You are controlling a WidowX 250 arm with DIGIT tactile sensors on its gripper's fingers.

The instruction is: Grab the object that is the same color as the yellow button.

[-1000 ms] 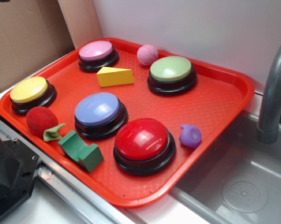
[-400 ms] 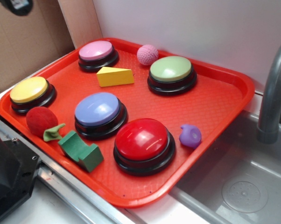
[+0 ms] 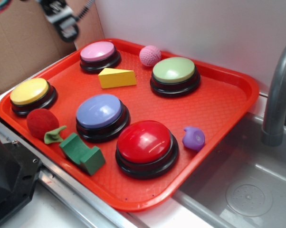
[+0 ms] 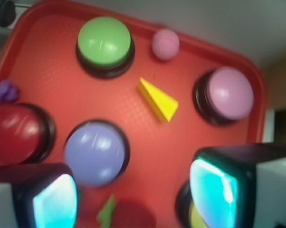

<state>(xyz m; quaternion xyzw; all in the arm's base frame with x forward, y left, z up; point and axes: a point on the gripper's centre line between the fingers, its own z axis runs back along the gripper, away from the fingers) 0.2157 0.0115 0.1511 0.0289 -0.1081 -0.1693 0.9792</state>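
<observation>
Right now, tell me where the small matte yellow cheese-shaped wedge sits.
In the exterior view, the yellow wedge lies flat toward the back of the red plastic tray, between the pink-topped button and the green-topped button.

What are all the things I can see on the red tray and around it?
yellow wedge: 1, yellow, middle back of tray, between pink and green buttons
yellow button: 1, yellow top, black base, left corner
pink button: 1, pink top, back corner
green button: 1, pale green top, back right
blue button: 1, lavender-blue top, centre
red button: 1, red top, front, largest
pink ball: 1, pink, back edge
red fuzzy ball: 1, dark red, front left
green block: 1, dark green, front edge
purple toy: 1, purple, right of red button
tray: 1, red-orange
faucet: 1, grey, right
gripper: 1, black, above tray's back-left edge, open
</observation>
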